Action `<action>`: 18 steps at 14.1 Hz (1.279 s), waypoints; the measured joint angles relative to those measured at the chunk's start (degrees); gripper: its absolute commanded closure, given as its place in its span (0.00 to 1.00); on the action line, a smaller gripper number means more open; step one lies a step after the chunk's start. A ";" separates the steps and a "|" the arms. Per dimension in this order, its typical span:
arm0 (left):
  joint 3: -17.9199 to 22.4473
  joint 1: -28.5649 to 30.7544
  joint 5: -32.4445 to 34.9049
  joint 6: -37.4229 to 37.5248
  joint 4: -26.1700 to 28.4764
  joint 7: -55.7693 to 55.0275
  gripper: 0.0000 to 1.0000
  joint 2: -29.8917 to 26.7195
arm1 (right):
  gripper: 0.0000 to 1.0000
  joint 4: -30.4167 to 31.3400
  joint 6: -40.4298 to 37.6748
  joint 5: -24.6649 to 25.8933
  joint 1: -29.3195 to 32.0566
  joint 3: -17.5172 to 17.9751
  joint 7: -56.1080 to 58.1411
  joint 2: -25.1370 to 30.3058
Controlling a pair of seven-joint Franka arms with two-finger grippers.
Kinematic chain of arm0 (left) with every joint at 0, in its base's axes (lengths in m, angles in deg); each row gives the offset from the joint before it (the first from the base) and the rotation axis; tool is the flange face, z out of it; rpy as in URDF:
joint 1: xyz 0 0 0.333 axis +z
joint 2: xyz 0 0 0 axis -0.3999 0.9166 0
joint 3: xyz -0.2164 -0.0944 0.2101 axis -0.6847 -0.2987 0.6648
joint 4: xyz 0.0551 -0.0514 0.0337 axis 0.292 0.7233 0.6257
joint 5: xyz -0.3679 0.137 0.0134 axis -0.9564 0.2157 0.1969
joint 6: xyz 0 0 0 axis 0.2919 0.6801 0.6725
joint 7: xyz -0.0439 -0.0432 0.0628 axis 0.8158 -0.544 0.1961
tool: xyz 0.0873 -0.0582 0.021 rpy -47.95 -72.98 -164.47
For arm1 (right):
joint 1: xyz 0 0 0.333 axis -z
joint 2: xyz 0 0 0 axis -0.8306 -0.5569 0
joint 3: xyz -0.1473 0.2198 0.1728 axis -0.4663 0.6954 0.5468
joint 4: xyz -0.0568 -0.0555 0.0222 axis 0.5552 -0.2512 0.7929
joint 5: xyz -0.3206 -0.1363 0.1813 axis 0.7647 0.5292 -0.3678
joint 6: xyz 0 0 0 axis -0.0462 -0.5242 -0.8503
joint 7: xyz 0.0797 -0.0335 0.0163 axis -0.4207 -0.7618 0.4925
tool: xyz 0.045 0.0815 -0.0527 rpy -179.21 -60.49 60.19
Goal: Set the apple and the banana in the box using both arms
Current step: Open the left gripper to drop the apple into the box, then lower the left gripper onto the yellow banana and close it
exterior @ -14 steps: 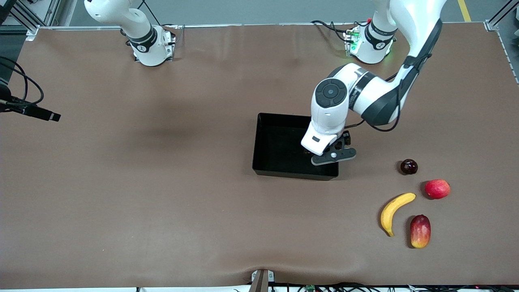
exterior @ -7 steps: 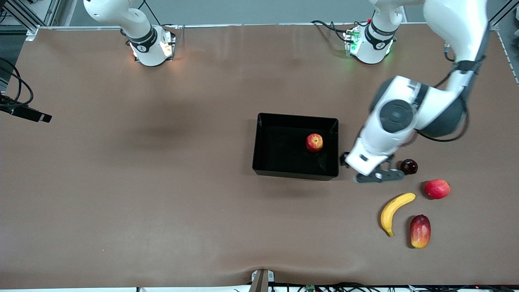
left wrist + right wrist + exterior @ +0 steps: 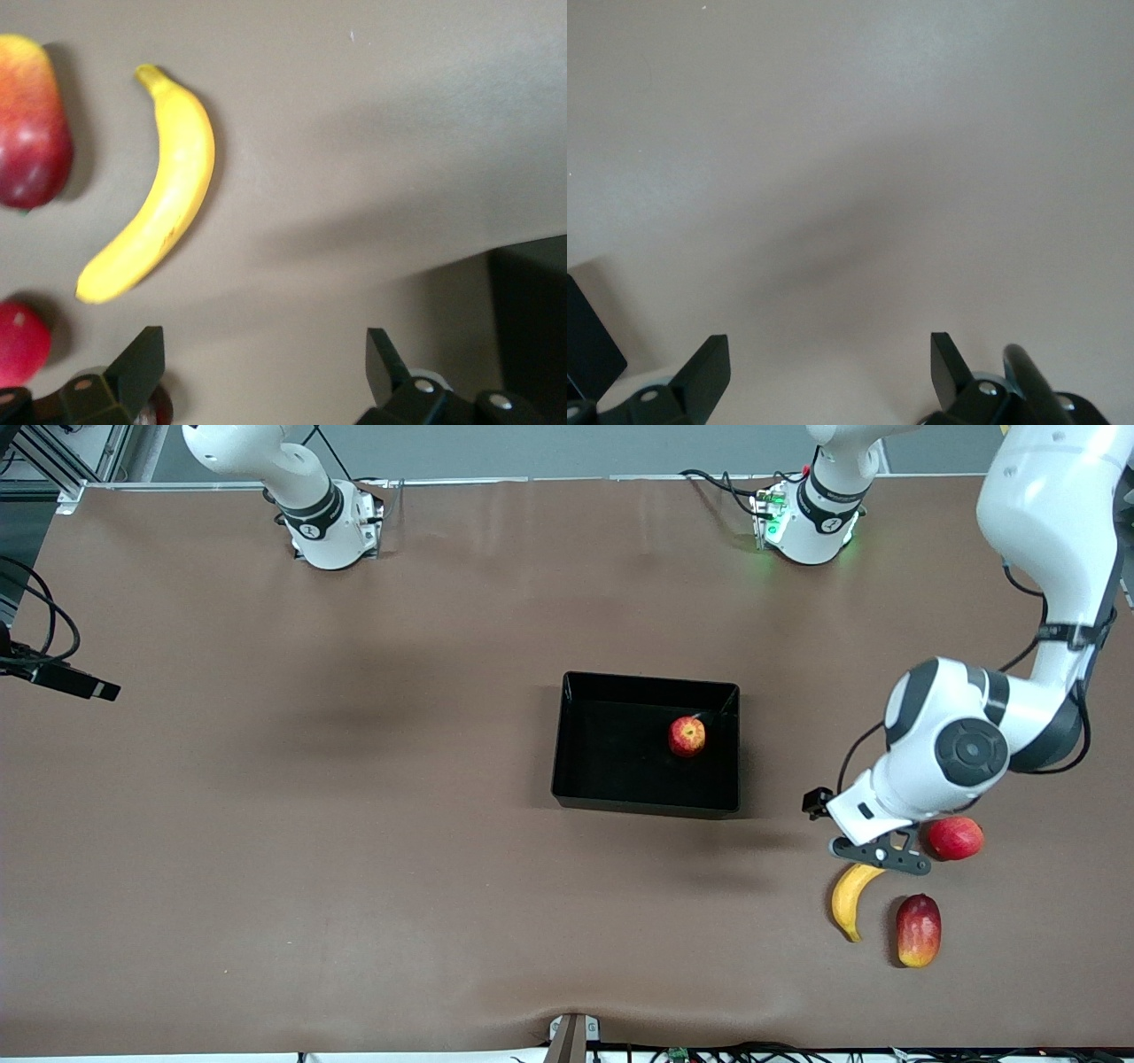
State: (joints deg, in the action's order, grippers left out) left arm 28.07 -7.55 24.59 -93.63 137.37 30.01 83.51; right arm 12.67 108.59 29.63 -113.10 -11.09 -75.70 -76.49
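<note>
The apple [image 3: 687,736] lies in the black box [image 3: 647,682], near its wall toward the left arm's end. The banana [image 3: 847,901] lies on the table beside the mango; it shows whole in the left wrist view [image 3: 159,221]. My left gripper [image 3: 877,859] hangs open and empty over the banana's end farther from the front camera; its jaws stand wide apart in the left wrist view [image 3: 266,363]. My right gripper [image 3: 830,363] is open and empty over bare table; it is at the left edge of the front view.
A red-and-yellow mango [image 3: 918,930] lies beside the banana. A pinkish-red fruit [image 3: 957,838] sits next to the left gripper. The right arm [image 3: 301,496] waits by its base. A corner of the box [image 3: 532,310] shows in the left wrist view.
The left arm swung away from over the box to above the banana. The apple it covered now lies in the box.
</note>
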 measured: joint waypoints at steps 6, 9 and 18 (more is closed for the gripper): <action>4.14 1.38 0.01 -11.70 -0.93 20.92 0.00 6.50 | 0.00 0.01 0.28 -0.02 1.02 0.17 -0.71 -0.01; 6.54 1.46 0.01 -15.42 -1.28 26.98 0.00 8.54 | 0.00 0.00 0.35 -0.37 1.09 0.43 -0.71 -0.01; 7.23 1.35 0.09 -19.80 -3.49 30.77 1.00 11.73 | 0.00 0.48 2.26 -0.54 1.91 3.57 -0.96 -0.13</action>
State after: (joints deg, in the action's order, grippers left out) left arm 35.30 -6.20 24.68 -113.43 133.88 60.78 95.25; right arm 13.15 110.85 29.09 -111.19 -7.52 -76.66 -76.62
